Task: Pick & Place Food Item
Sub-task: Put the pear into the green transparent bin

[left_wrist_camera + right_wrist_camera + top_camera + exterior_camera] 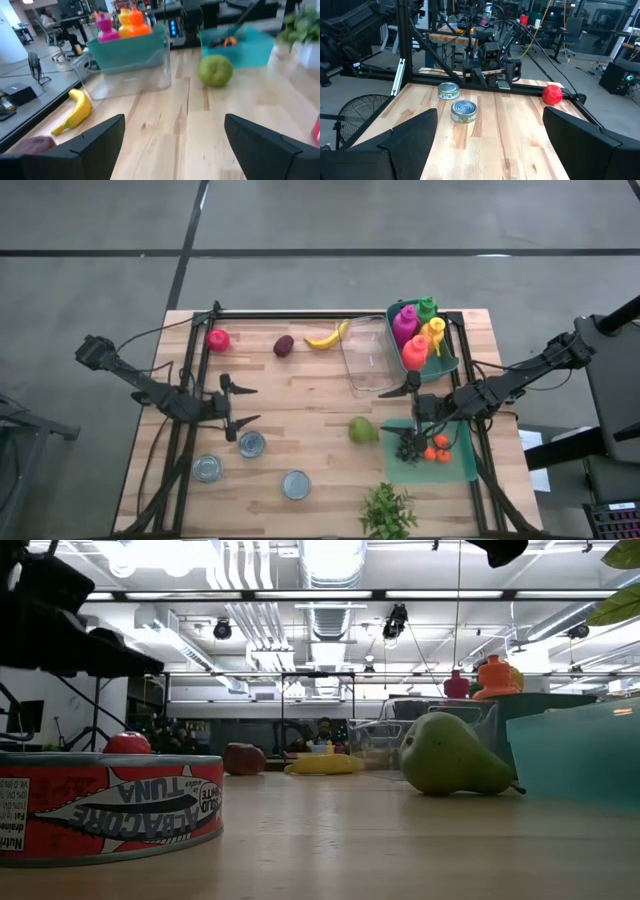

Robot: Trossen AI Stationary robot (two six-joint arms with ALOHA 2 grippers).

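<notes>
Wooden table [310,420] carries the green pear [362,430] just left of the teal tray [465,470]; the right gripper [408,406], jaws spread and empty, hovers just beside it, far nearer than the left gripper [243,407], also spread

Wooden table [310,395] carries: banana [326,337], plum [284,345], red apple [218,339], pear [362,430], three cans [252,444], clear tub [367,355], teal bin [450,363], teal tray [462,472], plant [388,511].

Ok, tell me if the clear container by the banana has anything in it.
Empty, as far as shown. In the high view the clear container shows only bare table through it; the banana lies outside, beside it.
</notes>
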